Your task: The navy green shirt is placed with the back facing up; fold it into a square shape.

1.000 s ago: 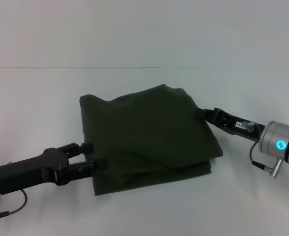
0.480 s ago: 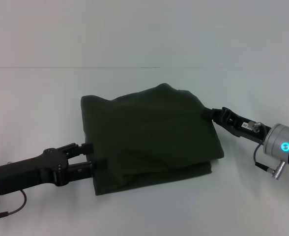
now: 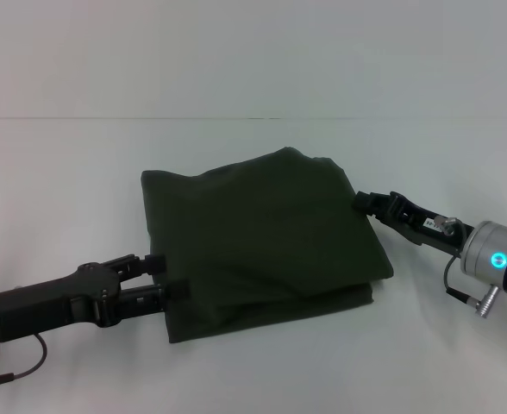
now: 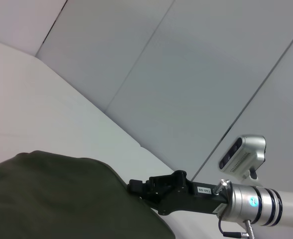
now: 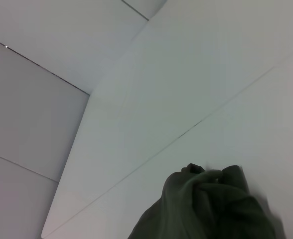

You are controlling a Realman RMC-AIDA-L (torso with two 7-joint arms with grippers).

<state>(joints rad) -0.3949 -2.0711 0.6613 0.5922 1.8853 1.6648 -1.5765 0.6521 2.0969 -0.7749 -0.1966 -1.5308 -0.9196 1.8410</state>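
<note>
Head view: high, facing forward and down over the whole table [image 3: 64,172]. Left wrist view: low, near, angled upward across the navy green shirt [image 4: 62,199]. Right wrist view: low, close, sharing that shirt.

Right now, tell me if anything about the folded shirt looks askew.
The dark olive-green fabric shirt is folded unevenly: its top layer sits skewed, leaving a lower layer showing along the near edge. The left claw and right claw are at opposite edges.

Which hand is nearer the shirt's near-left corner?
Left. The left hand sits at the navy green shirt's near-left edge; the right hand is at its far-right edge, opposite.
</note>
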